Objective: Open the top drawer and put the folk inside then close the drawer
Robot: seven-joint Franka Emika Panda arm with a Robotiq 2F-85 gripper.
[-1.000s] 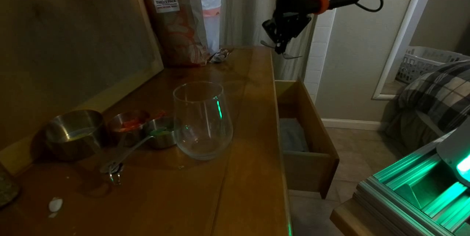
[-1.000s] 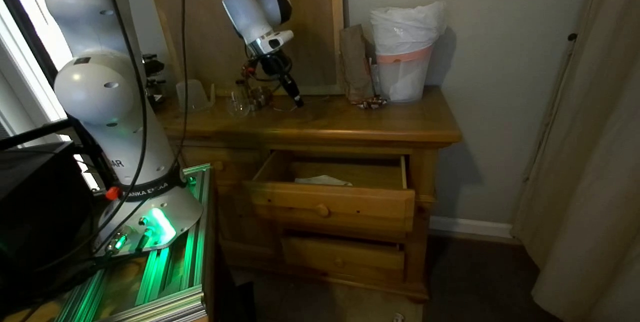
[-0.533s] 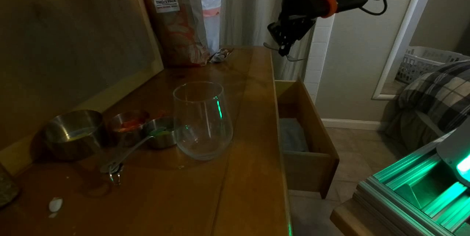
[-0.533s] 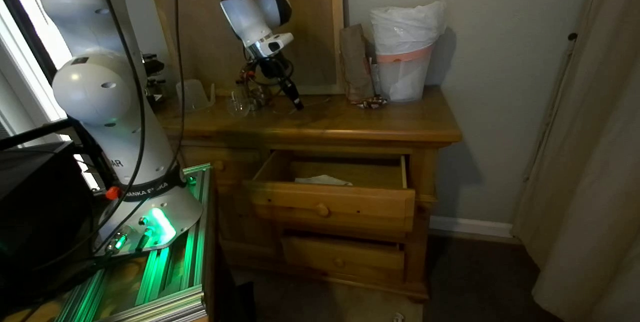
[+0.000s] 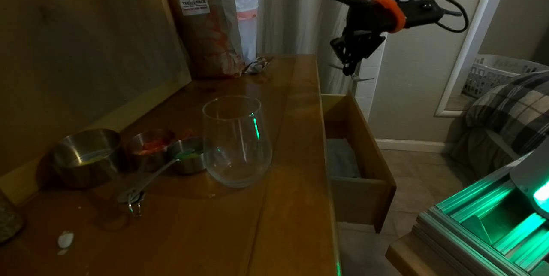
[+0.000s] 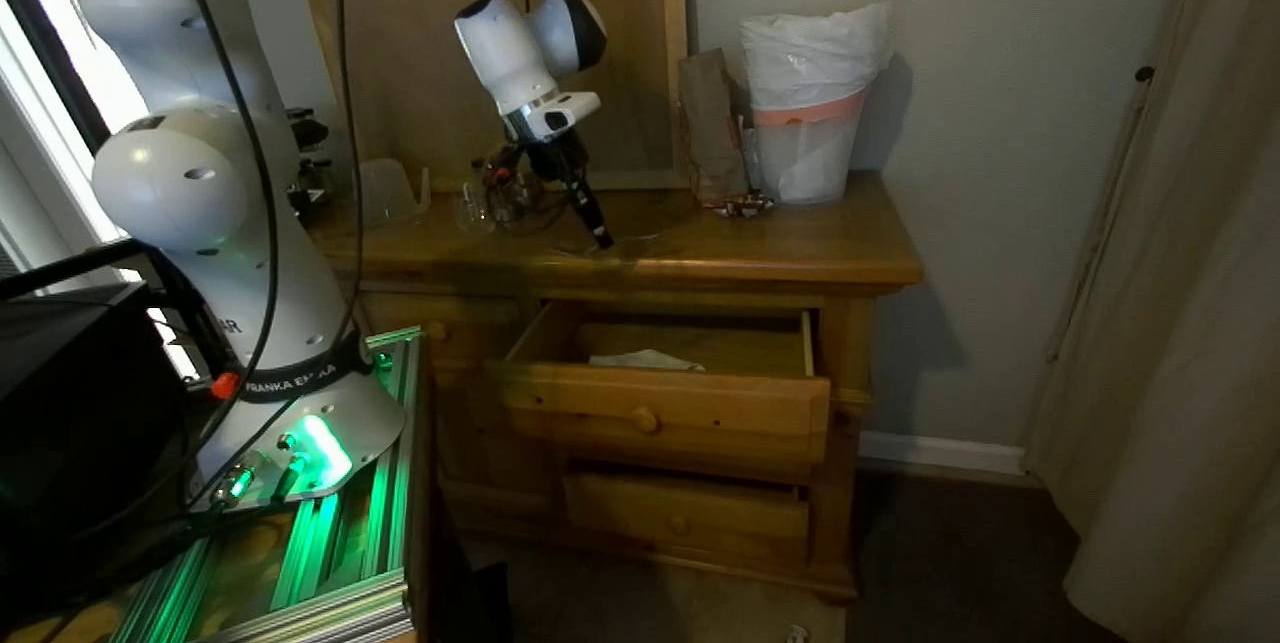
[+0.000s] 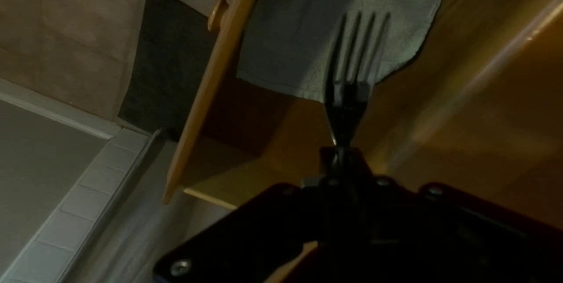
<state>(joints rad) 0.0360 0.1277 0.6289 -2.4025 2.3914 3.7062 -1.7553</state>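
- In the wrist view, your gripper (image 7: 342,157) is pinched tight around a shiny metal fork (image 7: 349,91), four slim tines pointing ahead.
- Past those tines you see a matte, soft-looking cloth (image 7: 281,45) in the pulled-out top drawer (image 7: 200,98), whose wooden front bears a rounded knob (image 7: 217,12).
- In an exterior view, you have the fork nearly level, higher than the drawer and outside it. The smooth dresser (image 5: 291,207) carries a clear, bowl-shaped glass (image 5: 237,147), steel measuring cups (image 5: 85,175) and a creased paper bag (image 5: 208,31).
- In an exterior view, the fork is too faint to judge; a wrinkled white liner (image 6: 815,48) drapes over a tapered, translucent bin (image 6: 810,158).
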